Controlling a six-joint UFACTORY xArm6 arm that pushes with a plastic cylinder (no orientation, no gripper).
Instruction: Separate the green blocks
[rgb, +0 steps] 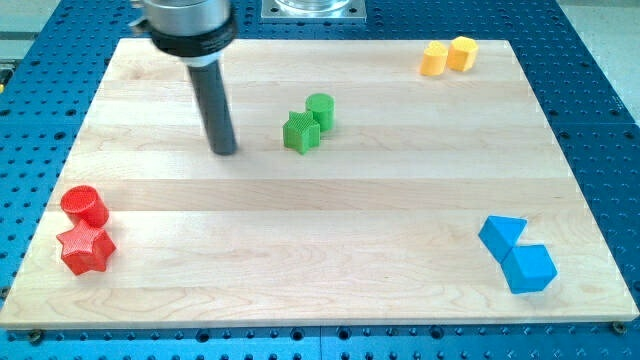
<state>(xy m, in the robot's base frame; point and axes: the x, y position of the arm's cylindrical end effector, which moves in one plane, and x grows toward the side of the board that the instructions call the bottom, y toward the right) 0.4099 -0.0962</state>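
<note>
A green star block and a green cylinder sit touching just above the middle of the wooden counter, the cylinder at the star's one o'clock. At the star's nine o'clock, near but clear of it, my tip rests on the wood; the arm carries no pincer, only this rod, touching no block. Two yellow blocks huddle at the counter's one o'clock corner, a red cylinder and red star at eight o'clock, two blue blocks at four o'clock.
</note>
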